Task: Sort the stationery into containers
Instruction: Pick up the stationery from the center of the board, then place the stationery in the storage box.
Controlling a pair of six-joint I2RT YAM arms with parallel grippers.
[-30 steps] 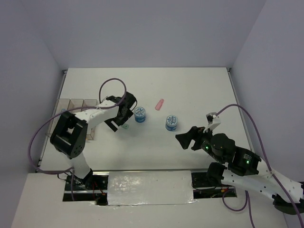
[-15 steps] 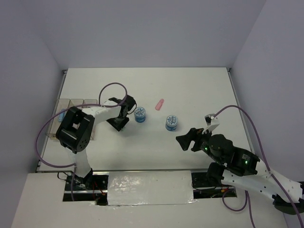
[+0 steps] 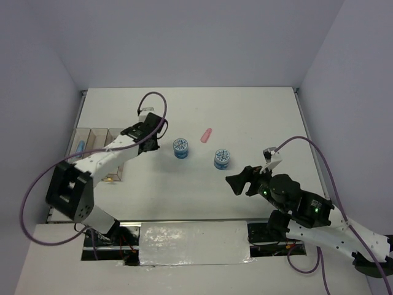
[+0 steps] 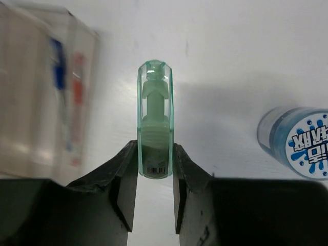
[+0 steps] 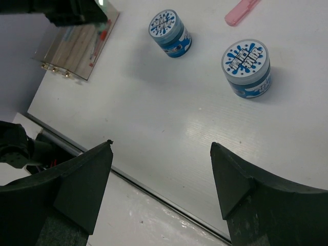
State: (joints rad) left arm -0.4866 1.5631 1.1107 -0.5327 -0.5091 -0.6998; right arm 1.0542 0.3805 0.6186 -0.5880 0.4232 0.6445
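Two fingers of the left gripper (image 4: 155, 154) are pinched narrowly on the lower end of the green bar (image 4: 155, 102). The bar is a clear green oblong case that sticks straight out ahead of the fingertips, with the white table (image 3: 258, 117) behind it. Ahead and to the left of this gripper sit the bins (image 4: 36, 102), blurred in its wrist view. A blue pen (image 4: 59, 72) and a red pen (image 4: 77, 92) lie inside them, though which compartment each is in cannot be told. Off to the gripper's right stands a blue roll (image 4: 302, 143), upright, with its patterned white top showing, apart from the fingers. From above, the left gripper (image 3: 149, 138) sits between the bins (image 3: 98, 144) and that blue roll (image 3: 180, 147). The right gripper (image 5: 161, 169) is spread wide and holds nothing. A second blue roll (image 5: 247, 68) stands ahead of its right finger, and the first blue roll (image 5: 170, 32) is farther ahead, near the middle. Beyond both, at the top edge of this wrist view, lies the pink bar (image 5: 241, 11), well apart from the jaws. The bins (image 5: 77, 48) are far ahead to this gripper's left.
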